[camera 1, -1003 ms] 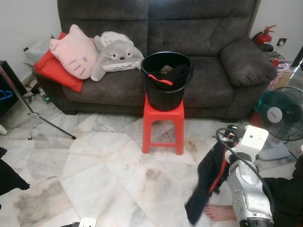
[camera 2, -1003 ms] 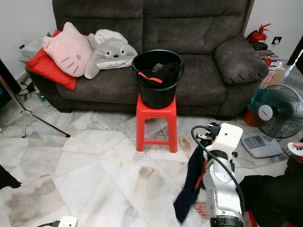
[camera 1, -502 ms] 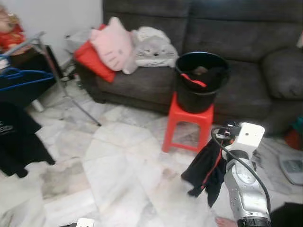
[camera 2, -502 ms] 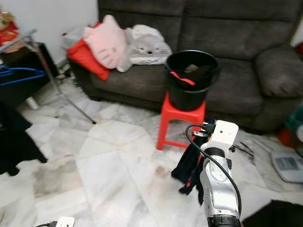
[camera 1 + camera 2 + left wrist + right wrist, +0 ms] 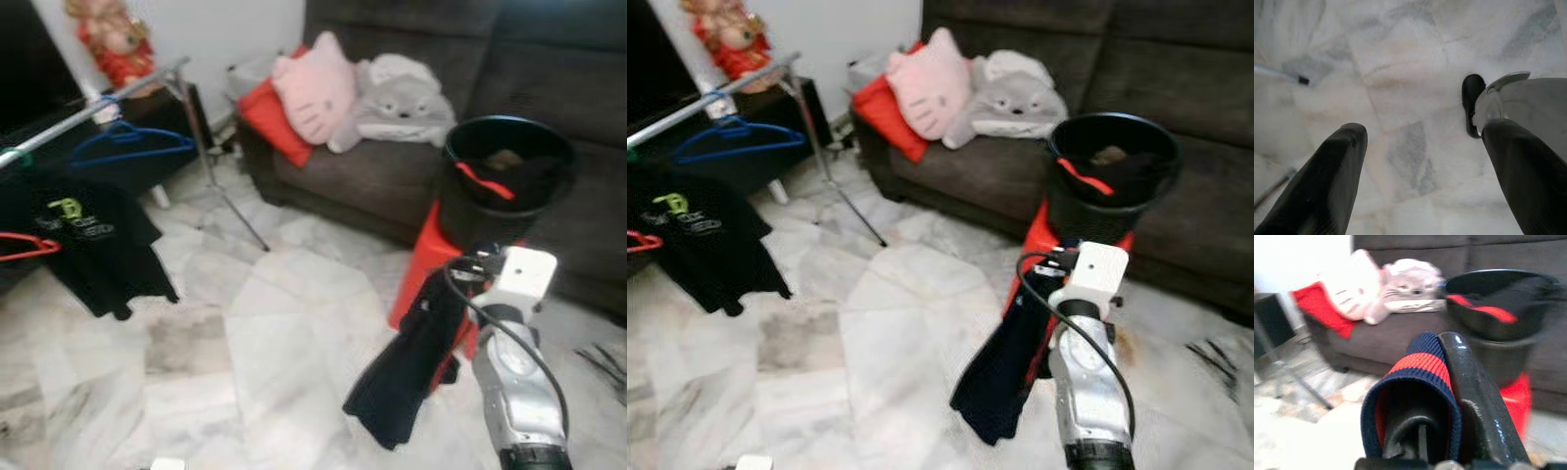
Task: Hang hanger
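Marble floor (image 5: pixel 284 323) separates the clothes rack (image 5: pixel 118 98) from the right pincer (image 5: pixel 1449 382), clamped on a navy garment (image 5: pixel 407 367). Left pincer (image 5: pixel 1420 161) hangs apart, idle. Carrying step; reaching the rail seems next.

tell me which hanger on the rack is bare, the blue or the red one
Both: they hang bare on the rail, while a green hanger carries a black shirt.
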You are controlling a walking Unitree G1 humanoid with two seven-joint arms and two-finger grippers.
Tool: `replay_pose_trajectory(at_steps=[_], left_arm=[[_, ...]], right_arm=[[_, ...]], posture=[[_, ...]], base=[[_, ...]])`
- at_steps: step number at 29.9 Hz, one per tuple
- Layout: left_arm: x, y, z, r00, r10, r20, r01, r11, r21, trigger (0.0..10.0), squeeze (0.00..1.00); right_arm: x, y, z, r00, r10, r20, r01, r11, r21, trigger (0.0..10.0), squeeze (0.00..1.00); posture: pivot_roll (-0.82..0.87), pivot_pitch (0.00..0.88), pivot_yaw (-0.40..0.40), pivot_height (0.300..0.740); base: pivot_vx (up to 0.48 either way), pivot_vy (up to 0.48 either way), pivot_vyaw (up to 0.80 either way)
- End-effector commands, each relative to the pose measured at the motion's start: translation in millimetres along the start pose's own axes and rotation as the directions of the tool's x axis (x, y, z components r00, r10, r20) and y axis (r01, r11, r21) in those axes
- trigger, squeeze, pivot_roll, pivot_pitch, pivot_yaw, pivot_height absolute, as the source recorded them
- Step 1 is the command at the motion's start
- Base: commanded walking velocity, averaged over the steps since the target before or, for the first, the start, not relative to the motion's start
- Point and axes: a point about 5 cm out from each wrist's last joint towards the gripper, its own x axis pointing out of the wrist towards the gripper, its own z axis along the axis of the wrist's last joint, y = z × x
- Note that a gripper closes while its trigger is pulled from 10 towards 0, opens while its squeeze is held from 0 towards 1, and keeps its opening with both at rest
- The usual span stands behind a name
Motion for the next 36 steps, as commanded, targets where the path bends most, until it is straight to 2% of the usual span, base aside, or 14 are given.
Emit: replay_pose_trajectory(at_steps=[1, 30, 32, 36], left_arm=[[-2.8, 4.2, -10.8, 0.999, 0.005, -0.036, -0.005, 1.000, -0.003, 10.0, 0.00], [-4.2, -0.4, -17.5, 0.999, -0.002, -0.051, 0.002, 1.000, -0.007, 10.0, 0.00], [-4.0, -1.1, -17.2, 0.999, -0.003, -0.050, 0.002, 1.000, -0.009, 10.0, 0.00], [-4.0, -1.1, -17.4, 0.999, -0.001, -0.050, 0.000, 1.000, -0.014, 10.0, 0.00]], right_arm=[[2.6, 7.0, 8.1, 0.999, 0.030, 0.043, -0.029, 1.000, -0.004, 10.0, 0.00], [8.0, 6.4, 9.1, 0.998, 0.046, 0.051, -0.046, 0.999, -0.002, 10.0, 0.00], [8.3, 9.4, 6.8, 0.998, 0.057, 0.029, -0.058, 0.998, 0.032, 10.0, 0.00], [8.7, 10.9, 6.6, 0.998, 0.065, 0.025, -0.065, 0.997, 0.036, 10.0, 0.00]], posture=[[-0.07, 0.000, 0.040, 0.740], [-0.07, 0.000, 0.029, 0.740], [-0.07, 0.000, 0.027, 0.740], [-0.06, 0.000, 0.025, 0.740]], base=[[0.000, 0.000, 0.80], [0.000, 0.000, 0.80], [0.000, 0.000, 0.00], [0.000, 0.000, 0.00]])
